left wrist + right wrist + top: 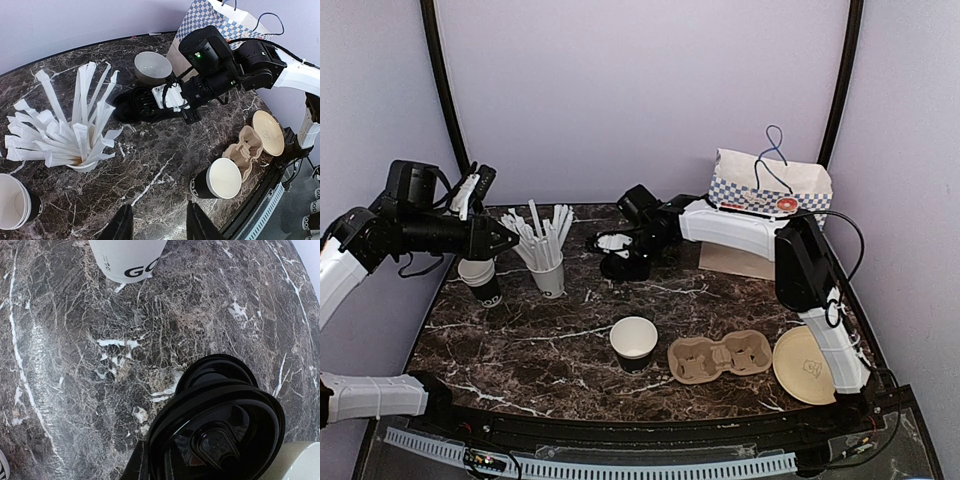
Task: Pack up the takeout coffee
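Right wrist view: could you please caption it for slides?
Stacked black plastic lids on the marble table, white cup beyond.

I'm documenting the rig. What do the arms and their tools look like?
Left arm and right arm alternate white links with black joints. A black cable trails from the right arm. The right tool is black with a white block and green light; the left tool has black fingers.

Marble table (520, 340), open black cup (634, 343), lids (625, 266), cardboard carrier (720, 357), plate (805, 365), bag (770, 190)

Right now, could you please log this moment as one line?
left gripper: open, empty | right gripper: shut on lid | cup: unlidded | carrier: empty
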Action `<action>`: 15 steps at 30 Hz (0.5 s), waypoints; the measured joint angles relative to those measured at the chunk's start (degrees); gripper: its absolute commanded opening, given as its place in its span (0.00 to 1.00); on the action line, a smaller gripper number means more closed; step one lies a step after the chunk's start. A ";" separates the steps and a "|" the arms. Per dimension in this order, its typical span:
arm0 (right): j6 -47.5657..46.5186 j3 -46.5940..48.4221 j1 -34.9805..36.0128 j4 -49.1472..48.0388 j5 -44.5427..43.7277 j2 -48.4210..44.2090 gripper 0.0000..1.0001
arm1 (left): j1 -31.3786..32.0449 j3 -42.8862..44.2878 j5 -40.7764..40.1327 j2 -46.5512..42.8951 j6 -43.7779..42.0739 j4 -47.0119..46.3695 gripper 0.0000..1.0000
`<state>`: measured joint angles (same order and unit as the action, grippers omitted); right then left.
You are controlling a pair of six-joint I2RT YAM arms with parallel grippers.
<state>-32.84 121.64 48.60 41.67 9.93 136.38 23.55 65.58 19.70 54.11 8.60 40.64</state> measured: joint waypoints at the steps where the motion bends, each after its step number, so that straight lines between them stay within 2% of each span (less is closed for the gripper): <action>1: 0.13 0.00 -0.02 0.17 -0.31 0.00 0.02 | 0.00 0.00 0.09 0.11 0.00 0.00 0.39; 12: 1.90 -10.16 -2.12 2.03 -3.52 -4.76 0.03 | 0.20 0.00 0.39 0.31 -0.02 0.00 0.39; 15: 2.97 -10.82 -4.02 2.21 -4.61 -4.81 0.09 | 0.20 -0.02 0.39 0.31 -0.02 0.00 0.39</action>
<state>-29.87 110.83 44.58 43.88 5.32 131.57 23.75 65.56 20.10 54.41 8.58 40.64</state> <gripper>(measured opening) 0.063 0.393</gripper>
